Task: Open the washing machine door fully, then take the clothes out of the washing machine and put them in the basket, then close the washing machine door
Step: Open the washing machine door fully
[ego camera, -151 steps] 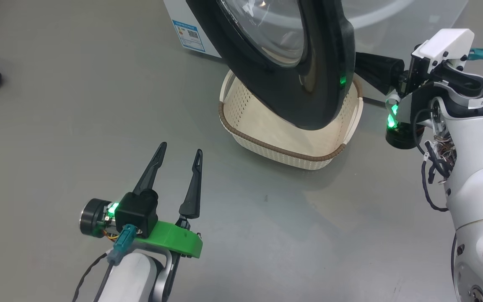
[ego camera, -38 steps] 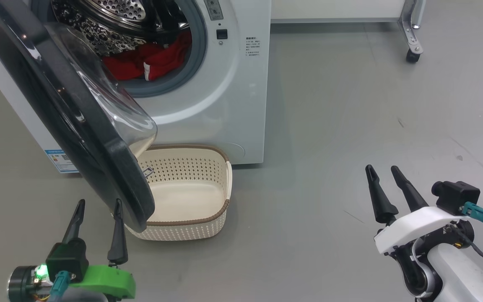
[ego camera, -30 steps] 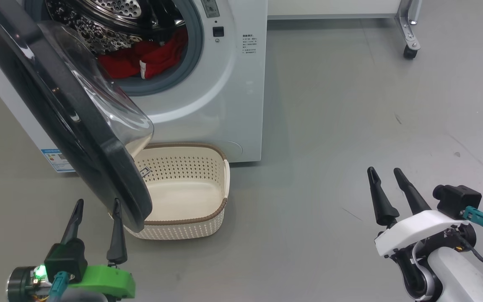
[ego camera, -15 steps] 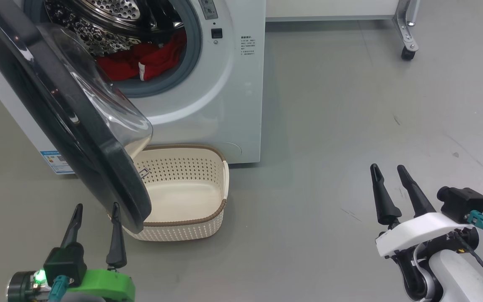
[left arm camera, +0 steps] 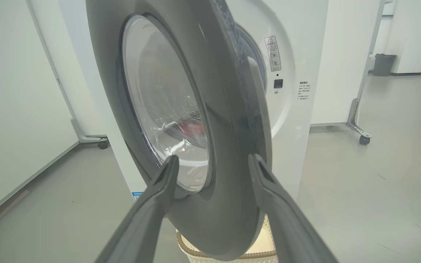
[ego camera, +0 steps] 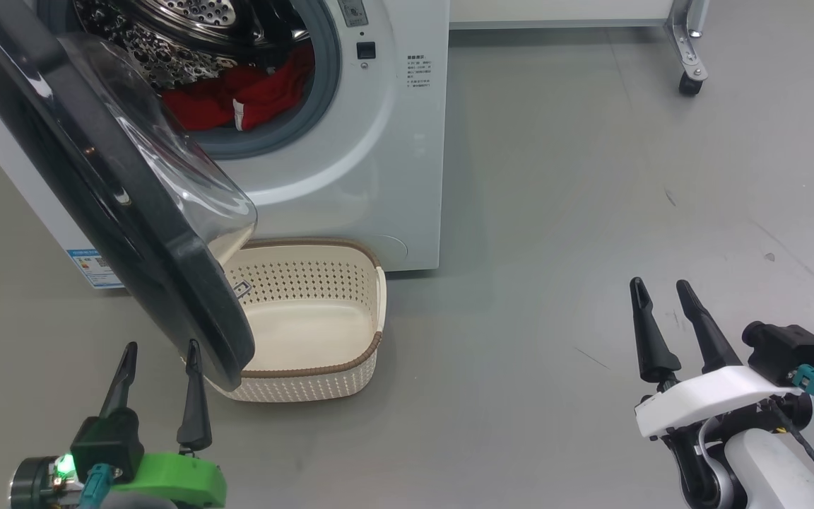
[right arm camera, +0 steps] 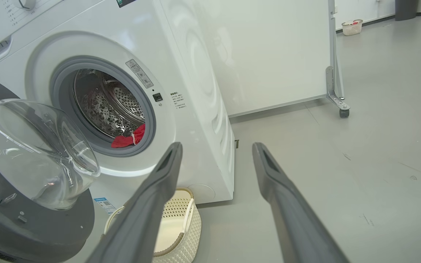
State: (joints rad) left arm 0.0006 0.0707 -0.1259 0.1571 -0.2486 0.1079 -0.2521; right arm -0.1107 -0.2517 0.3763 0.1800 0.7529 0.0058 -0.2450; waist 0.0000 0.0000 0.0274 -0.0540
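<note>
Our left pincer (ego camera: 160, 348) gaped empty near the part-open washing machine door (ego camera: 117, 212), our right pincer (ego camera: 659, 285) equally wide, well apart. The door overhung the basket (ego camera: 322, 365); the clothes (ego camera: 237, 106) lay in the drum (ego camera: 167, 42). We feared lifted garments would snag it and miss.

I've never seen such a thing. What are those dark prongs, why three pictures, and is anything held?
The dark prongs are a two-armed robot's grippers: the left gripper on a green mount, the right gripper on a white one, both open, holding nothing. One picture comes from a camera on its head; the others from cameras on each wrist, looking along the prongs. On the grey floor stands a white front-loading washing machine, its round black-rimmed glass door swung open. Red clothes lie in the steel drum. A cream perforated plastic basket with a brown rim sits empty before it.
</note>
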